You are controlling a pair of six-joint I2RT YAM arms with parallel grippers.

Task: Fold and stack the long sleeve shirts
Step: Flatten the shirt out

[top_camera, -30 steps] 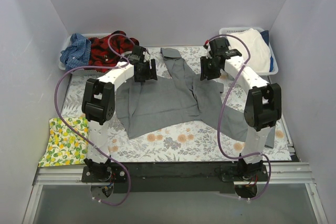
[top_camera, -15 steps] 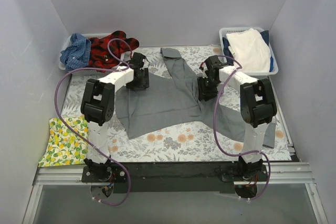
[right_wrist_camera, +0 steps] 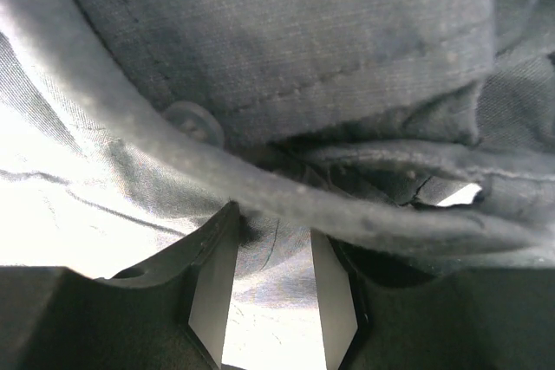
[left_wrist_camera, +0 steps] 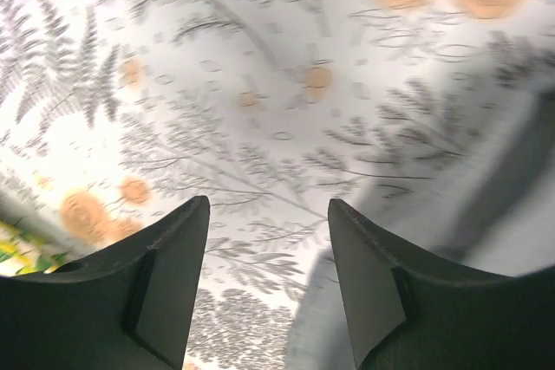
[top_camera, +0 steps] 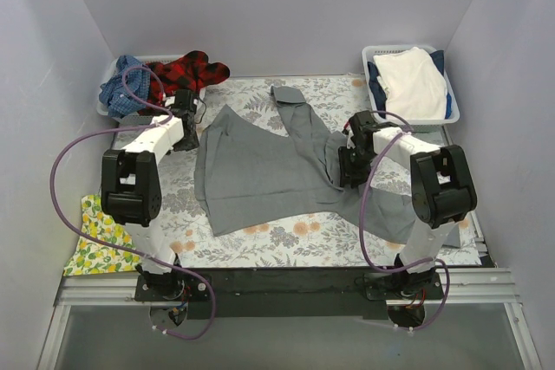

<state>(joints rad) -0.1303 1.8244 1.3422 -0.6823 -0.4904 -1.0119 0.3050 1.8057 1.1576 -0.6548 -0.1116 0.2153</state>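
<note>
Fern-print cover [top_camera: 286,236]; grey shirt [top_camera: 260,171] between right jaws (left jaws beside)

Top view evenly lit and sharp; left wrist blurred, right wrist washed out in places.

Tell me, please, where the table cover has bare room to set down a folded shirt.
Widest: the near strip of fern-print cover, between the hem of the grey shirt and the black rail. Smaller: the far strip between the far sleeve and the right basket. Crowded: the right side, under the right arm and trailing cloth.
</note>
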